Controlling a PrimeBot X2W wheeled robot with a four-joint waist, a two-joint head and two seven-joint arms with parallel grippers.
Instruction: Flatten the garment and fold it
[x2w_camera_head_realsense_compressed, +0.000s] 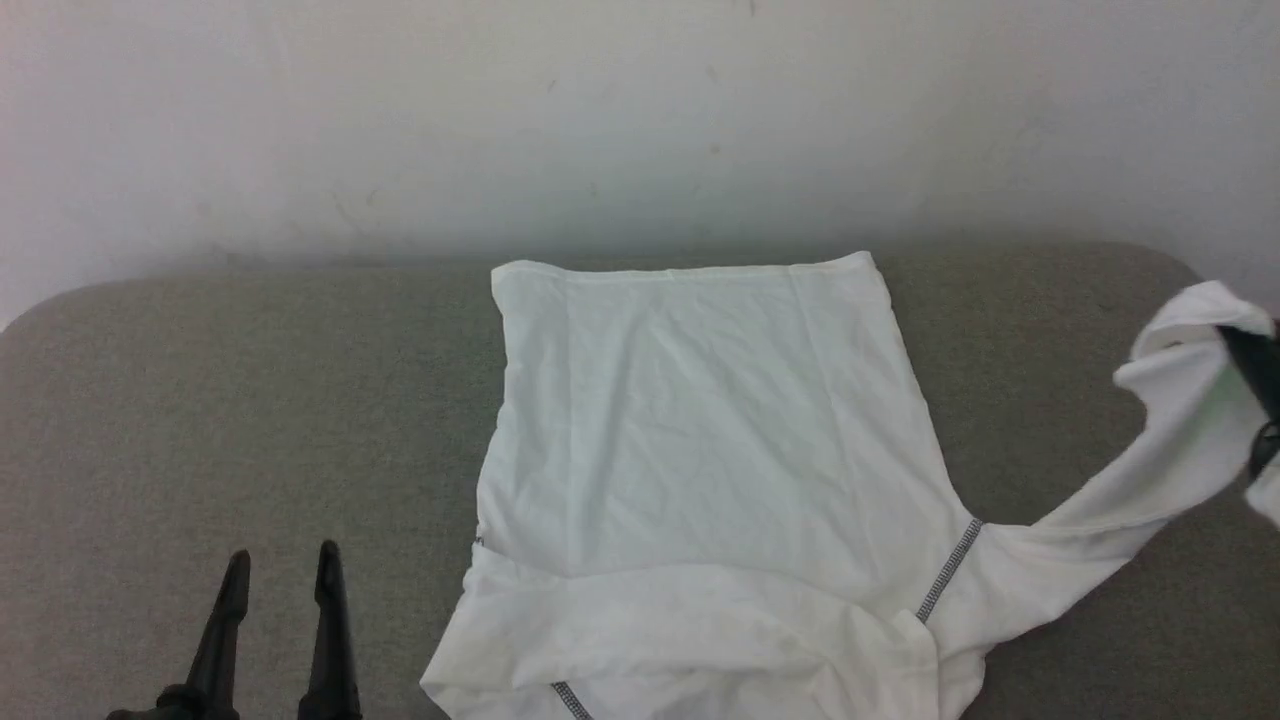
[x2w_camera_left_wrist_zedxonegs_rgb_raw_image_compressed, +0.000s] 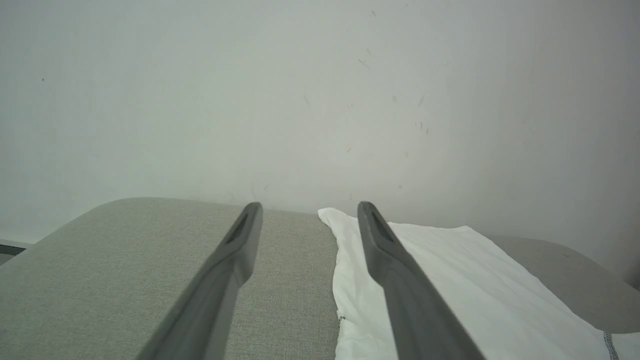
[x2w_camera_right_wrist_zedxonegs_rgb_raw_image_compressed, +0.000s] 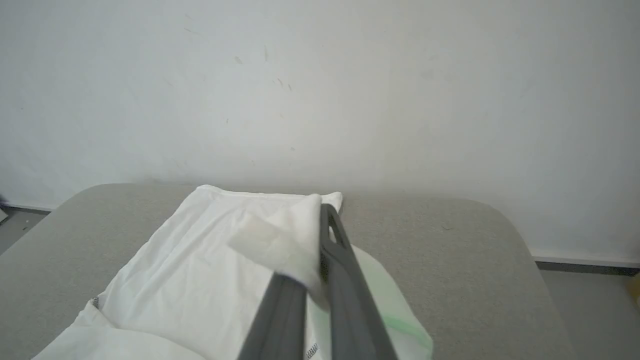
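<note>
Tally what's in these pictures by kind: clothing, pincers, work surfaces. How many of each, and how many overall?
Clothing: 1, the white garment
Pincers: 2, the left pincer open beside the garment, the right pincer shut on its sleeve
Work surfaces: 1, the grey table
Total: 4

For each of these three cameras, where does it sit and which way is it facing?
Head view: on the head, facing forward and down at the garment on the grey surface; left gripper open at lower left, right gripper at the right edge holding a sleeve.
Left wrist view: on the left wrist, facing the wall along its spread fingers.
Right wrist view: on the right wrist, facing the wall along fingers shut on the sleeve.
Both wrist views share the garment's far hem.
</note>
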